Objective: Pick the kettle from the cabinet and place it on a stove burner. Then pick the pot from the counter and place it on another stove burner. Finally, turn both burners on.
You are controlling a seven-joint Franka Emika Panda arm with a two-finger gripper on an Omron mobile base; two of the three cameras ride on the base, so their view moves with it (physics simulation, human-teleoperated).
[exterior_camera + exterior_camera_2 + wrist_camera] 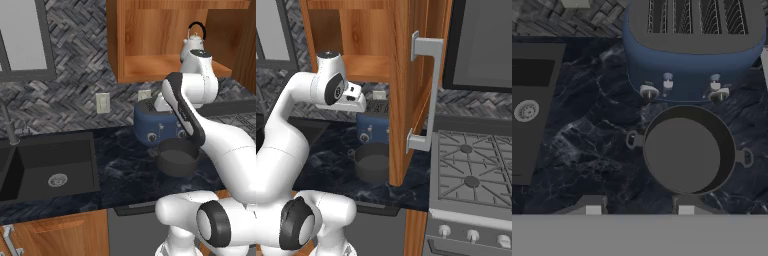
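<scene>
My pincer (639,209) hangs over the counter (587,150), its two fingertips (592,207) standing apart at the bottom of the hand view with nothing between them. Just above them, at centre right of that frame, sits the pot (684,155), empty, its two small side handles out to left and right. Directly behind it, across the top of the frame, stands the blue toaster (692,50), close to the pot's rim. The sink (529,107) lies along the left edge.

In the left base view the kettle (192,45) stands upright on the shelf of the open cabinet (150,65), upper right of the frame, partly behind my arm. In the right base view the cabinet's door (411,90) swings out at centre, and the stove burners (471,165) lie bare at lower right.
</scene>
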